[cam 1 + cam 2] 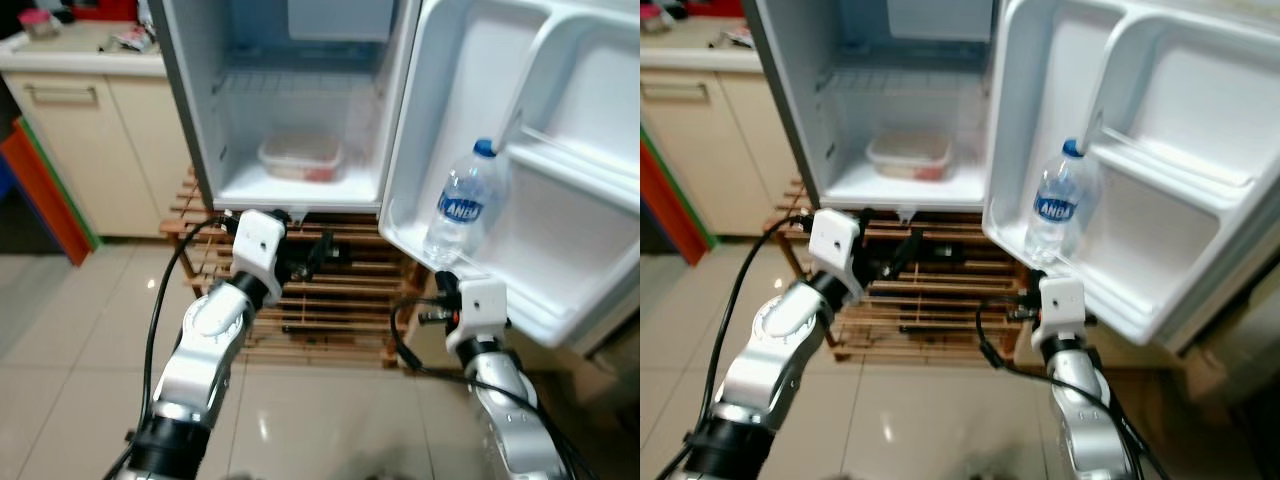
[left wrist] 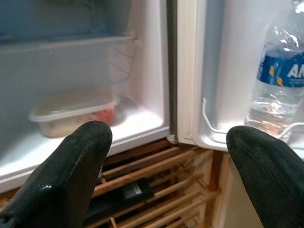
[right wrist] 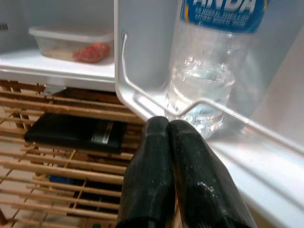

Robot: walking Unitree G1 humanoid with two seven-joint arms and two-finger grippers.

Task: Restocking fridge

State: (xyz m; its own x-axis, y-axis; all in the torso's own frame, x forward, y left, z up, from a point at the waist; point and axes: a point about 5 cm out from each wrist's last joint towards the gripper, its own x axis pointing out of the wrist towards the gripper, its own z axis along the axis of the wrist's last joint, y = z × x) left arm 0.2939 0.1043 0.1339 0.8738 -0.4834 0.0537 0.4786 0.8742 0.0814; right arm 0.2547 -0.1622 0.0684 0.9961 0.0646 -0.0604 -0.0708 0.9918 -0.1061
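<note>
Hands first: my right hand (image 3: 167, 142) has its fingers pressed together, empty, just below the door shelf (image 3: 209, 107); my left hand (image 2: 166, 161) is spread wide, empty, before the fridge opening. Beyond stands the water bottle (image 1: 462, 205), upright in the door shelf, clear with blue cap and label. I judge it moderately heavy, smooth, crushable; grip mid-body. Farther in, a lidded food container (image 1: 300, 157) rests on the fridge floor.

Fridge (image 1: 400, 150) liner: smooth glossy white plastic. Bottle (image 1: 466, 204): clear plastic, blue cap, printed label. Container (image 1: 300, 157): translucent plastic. Rack (image 1: 330, 300): bare wood slats. Floor (image 1: 80, 330): glossy tile. Fingers (image 2: 71, 175): matt black, slightly textured.
</note>
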